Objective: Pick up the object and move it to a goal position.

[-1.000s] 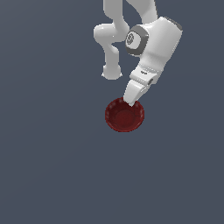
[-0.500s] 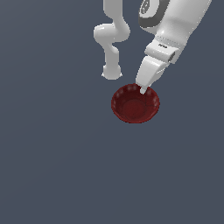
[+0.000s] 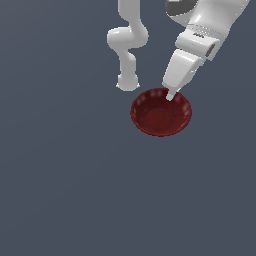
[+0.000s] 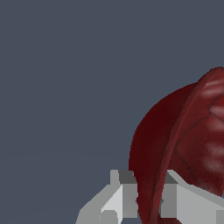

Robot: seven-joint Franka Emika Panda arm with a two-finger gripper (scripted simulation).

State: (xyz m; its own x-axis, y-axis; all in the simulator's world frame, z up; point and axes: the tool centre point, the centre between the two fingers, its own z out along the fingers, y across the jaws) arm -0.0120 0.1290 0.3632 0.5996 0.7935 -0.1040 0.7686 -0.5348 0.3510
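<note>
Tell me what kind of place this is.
Most likely a bare simulated test scene: a flat, featureless grey floor, one white arm whose claw grips a dark red bowl by its rim, and nothing else.

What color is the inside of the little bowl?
Dark red and glossy, with faint ribs. The bowl shows it best in the exterior view.

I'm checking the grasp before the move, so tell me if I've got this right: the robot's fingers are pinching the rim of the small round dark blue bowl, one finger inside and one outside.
Not quite: the small round glossy bowl is dark red, not blue, as both the exterior and wrist views show. The rest holds: in the wrist view the fingers straddle its rim, one inside and one outside.
</note>
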